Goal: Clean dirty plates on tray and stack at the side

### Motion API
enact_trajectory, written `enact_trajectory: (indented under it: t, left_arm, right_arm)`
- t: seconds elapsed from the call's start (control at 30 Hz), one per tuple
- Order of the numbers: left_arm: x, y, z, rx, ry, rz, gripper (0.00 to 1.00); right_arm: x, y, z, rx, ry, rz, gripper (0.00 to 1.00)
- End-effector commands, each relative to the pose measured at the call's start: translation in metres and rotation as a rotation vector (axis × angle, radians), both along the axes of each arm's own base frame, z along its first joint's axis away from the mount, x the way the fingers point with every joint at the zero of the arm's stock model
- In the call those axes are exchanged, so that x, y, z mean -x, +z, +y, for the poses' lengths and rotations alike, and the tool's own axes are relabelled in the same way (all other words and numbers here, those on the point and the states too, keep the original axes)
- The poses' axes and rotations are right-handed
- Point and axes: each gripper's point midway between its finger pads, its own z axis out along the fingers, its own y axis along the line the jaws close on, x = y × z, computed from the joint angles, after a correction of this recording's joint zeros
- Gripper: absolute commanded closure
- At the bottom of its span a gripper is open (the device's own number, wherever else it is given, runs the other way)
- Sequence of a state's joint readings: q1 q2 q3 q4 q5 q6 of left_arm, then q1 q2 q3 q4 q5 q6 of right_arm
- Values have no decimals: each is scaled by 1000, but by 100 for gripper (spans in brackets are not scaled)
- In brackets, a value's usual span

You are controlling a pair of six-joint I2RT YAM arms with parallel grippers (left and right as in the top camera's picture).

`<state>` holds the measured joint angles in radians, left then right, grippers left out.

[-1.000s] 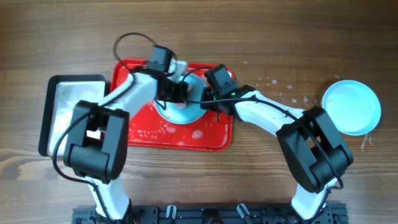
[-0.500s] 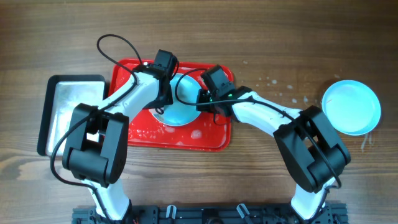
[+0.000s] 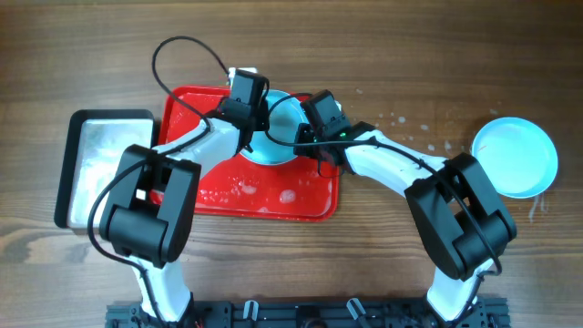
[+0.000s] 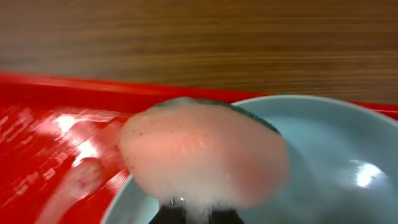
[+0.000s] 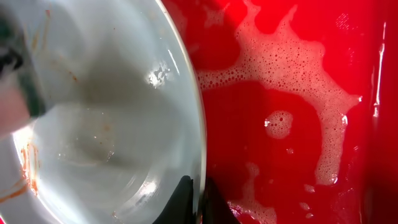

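A pale mint-blue plate (image 3: pixel 273 146) sits over the far part of the red tray (image 3: pixel 219 196). My right gripper (image 3: pixel 308 138) is shut on its right rim; in the right wrist view the fingers (image 5: pixel 198 194) pinch the rim of the plate (image 5: pixel 93 118), which has faint reddish smears. My left gripper (image 3: pixel 248 120) is shut on a foam-covered sponge (image 4: pixel 205 158) with a green edge. The sponge rests on the plate (image 4: pixel 329 155) near its far rim. Another clean-looking plate (image 3: pixel 515 157) lies on the table at the far right; whether more lie under it cannot be told.
A black-rimmed metal pan (image 3: pixel 66 173) stands left of the tray. Soapy foam (image 5: pixel 298 118) lies in patches on the tray floor (image 5: pixel 348 50). Water drops (image 3: pixel 401 123) dot the wood between the tray and the plate at the far right.
My left gripper has moved the sponge from the plate's near-left side to its far rim. The plate, held by my right gripper, has shifted slightly toward the tray's far edge.
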<state>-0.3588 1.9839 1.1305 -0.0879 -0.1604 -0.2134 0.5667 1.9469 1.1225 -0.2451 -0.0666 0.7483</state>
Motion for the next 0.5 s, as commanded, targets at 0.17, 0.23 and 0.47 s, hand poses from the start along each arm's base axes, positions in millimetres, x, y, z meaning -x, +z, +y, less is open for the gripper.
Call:
enact_trajectory:
  t: [0.17,0.23,0.47]
  left_arm:
    - [16,-26,-44,-14,-377,19,96]
    - [2,-19,-37,-56,-335,-44,96]
    - [-25,-9,-21,-140,-236,-164,96]
  right_arm:
    - [14,-22,-7,63,40,45,96]
    - [14,-22,-7,63,40,45,96]
    - [14,-22,-7,60,42,46,96]
